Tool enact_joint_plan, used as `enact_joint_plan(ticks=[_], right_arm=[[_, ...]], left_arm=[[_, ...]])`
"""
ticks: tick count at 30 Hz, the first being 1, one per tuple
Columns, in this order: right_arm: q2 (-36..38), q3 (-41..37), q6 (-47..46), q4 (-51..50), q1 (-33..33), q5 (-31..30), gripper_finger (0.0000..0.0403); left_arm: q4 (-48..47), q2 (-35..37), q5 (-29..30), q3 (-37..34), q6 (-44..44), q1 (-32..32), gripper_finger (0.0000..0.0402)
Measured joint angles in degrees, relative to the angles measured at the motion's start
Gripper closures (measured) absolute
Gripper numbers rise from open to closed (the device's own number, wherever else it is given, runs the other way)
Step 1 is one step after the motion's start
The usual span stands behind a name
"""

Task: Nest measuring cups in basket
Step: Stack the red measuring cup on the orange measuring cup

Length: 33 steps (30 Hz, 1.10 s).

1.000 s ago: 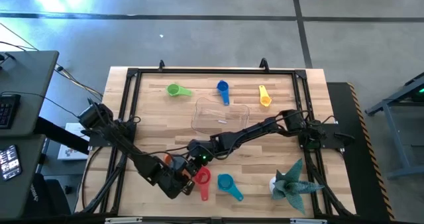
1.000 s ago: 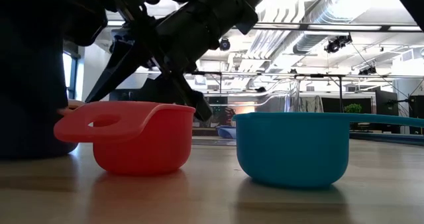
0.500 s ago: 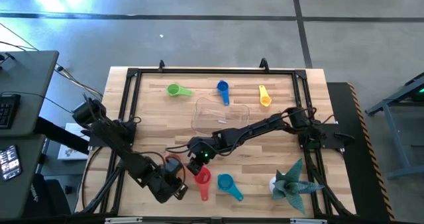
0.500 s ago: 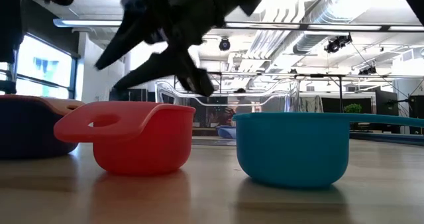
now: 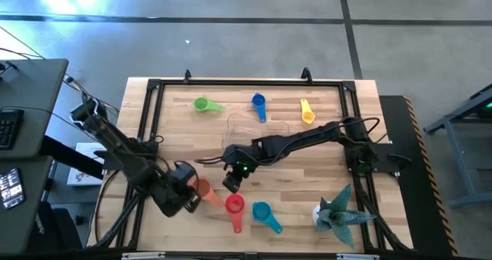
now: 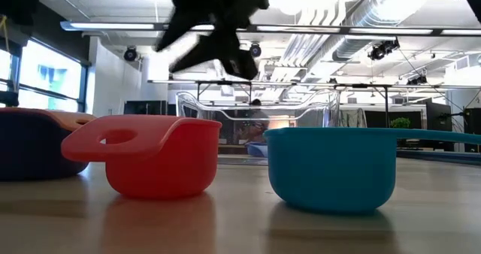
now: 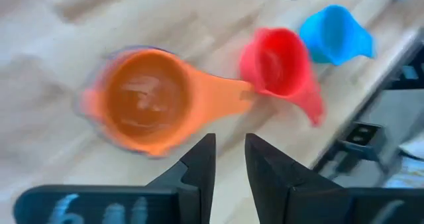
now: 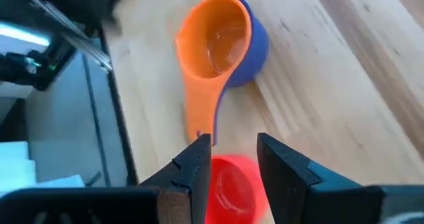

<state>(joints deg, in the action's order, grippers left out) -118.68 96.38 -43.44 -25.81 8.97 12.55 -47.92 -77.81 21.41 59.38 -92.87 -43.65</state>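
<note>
An orange measuring cup point(image 7: 142, 105) sits nested inside a purple one point(image 8: 255, 42) on the table near the front, its handle point(image 8: 199, 111) pointing at a red cup point(image 5: 234, 206). A teal cup point(image 5: 261, 211) lies beside the red one. Green point(image 5: 201, 104), blue point(image 5: 258, 102) and yellow point(image 5: 307, 112) cups lie at the far side, beyond the clear basket point(image 5: 256, 133). My left gripper point(image 5: 188, 193) hovers left of the orange cup, fingers narrowly apart with nothing between them. My right gripper point(image 5: 231, 181) hangs open above the orange handle and the red cup.
A spiky teal plant stands at the front right corner. A black frame point(image 5: 154, 87) runs around the tabletop. In the low view the red cup point(image 6: 150, 156) and the teal cup point(image 6: 331, 167) stand in front, the basket point(image 6: 255, 111) behind them.
Both grippers have risen off the table. My left gripper has drawn back toward the table's left edge, uncovering the orange-in-purple pair, which stays put on the table. My right gripper has lifted and shifted slightly toward the far edge.
</note>
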Motion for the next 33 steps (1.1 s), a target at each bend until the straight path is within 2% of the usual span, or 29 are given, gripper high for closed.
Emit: enact_joint_plan(ticks=[4,10,15,21,33], right_arm=[[0.96,-0.02,1.34,-7.63,0.11,-0.66,0.0289],[1.47,-0.02,-0.59,-15.79,2.09,-5.24,0.0289],[1.42,-0.04,-6.84,-15.25,4.65,-5.74,0.0289],[1.37,-0.04,-13.47,-14.98,7.89,-12.35,0.0289],[1.06,-0.04,-13.08,-14.6,8.94,-13.5,0.0282]], left_arm=[[-3.23,3.54,1.27,0.01,0.58,-0.2,0.0328],[-8.79,6.96,2.66,-0.07,2.11,-0.69,0.0328],[-12.09,8.16,3.38,-0.05,1.99,-0.63,0.0328],[-14.57,8.34,3.37,-0.1,2.23,-0.62,0.0328],[-14.88,8.44,3.43,-0.07,5.01,-0.62,0.0328]])
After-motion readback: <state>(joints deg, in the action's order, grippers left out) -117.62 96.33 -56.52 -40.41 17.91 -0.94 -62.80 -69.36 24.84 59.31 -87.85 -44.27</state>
